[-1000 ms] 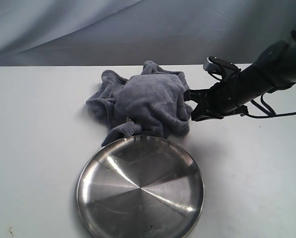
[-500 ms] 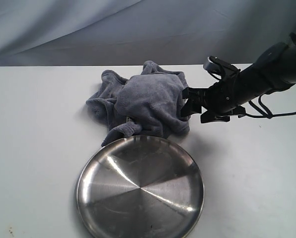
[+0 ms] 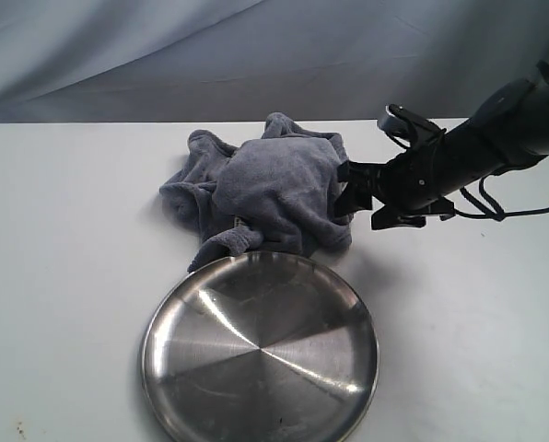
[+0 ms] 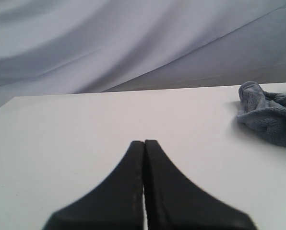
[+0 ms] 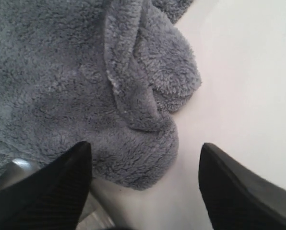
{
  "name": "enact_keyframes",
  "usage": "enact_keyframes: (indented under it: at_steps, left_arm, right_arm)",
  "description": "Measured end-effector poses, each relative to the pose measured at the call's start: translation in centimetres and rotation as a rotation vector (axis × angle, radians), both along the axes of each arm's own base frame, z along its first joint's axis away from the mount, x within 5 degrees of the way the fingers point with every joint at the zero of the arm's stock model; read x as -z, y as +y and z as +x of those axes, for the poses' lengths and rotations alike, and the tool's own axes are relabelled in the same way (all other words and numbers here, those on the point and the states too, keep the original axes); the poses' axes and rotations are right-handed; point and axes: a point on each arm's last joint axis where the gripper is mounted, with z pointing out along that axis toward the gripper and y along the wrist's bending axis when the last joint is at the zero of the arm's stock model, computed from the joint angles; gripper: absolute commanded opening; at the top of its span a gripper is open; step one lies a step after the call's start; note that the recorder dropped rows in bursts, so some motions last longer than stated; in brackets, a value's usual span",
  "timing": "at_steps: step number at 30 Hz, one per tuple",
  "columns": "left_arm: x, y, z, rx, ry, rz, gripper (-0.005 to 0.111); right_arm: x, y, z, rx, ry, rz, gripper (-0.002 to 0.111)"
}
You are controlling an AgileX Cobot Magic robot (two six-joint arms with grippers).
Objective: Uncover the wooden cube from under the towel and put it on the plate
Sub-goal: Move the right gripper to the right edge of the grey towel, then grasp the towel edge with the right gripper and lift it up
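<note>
The wooden cube is hidden in every view; nothing of it can be seen past the towel (image 3: 265, 189), which is bunched into a blue-grey, fluffy heap on the white table (image 3: 72, 276). The heap is set just behind the plate (image 3: 261, 350), and one rolled fold is laid against the plate's far rim. The plate is seen as a round, shiny steel dish with bright streaks reflected across its scuffed surface.

The right gripper (image 3: 345, 191) is held at the right side of the towel with its fingers released and partly open. In the right wrist view a rounded lobe of the towel is framed between the two dark fingertips, and it is not pinched by either. The left gripper (image 4: 144, 143) is kept well apart from the towel over bare table, its fingers clenched flat against each other around nothing.

A small tab (image 3: 240, 222) is glimpsed at the towel's fold nearest the plate, but it is too small for any writing to be read
</note>
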Motion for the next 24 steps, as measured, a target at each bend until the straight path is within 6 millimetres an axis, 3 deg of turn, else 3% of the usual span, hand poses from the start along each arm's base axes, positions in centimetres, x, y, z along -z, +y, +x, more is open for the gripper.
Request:
enact_keyframes:
  at_steps: [8, 14, 24]
  left_arm:
    - [0.0, 0.0, 0.0, 0.000, 0.000, 0.000, 0.000]
    - [0.0, 0.0, 0.0, 0.000, 0.000, 0.000, 0.000]
    - [0.0, 0.0, 0.0, 0.000, 0.000, 0.000, 0.000]
  right_arm:
    - [3.1, 0.7, -0.3, 0.026, 0.149, 0.084, 0.059]
    - [3.5, 0.9, -0.1, 0.038, 0.164, 0.107, 0.054]
    - [4.0, 0.9, -0.2, 0.040, 0.178, 0.106, 0.024]
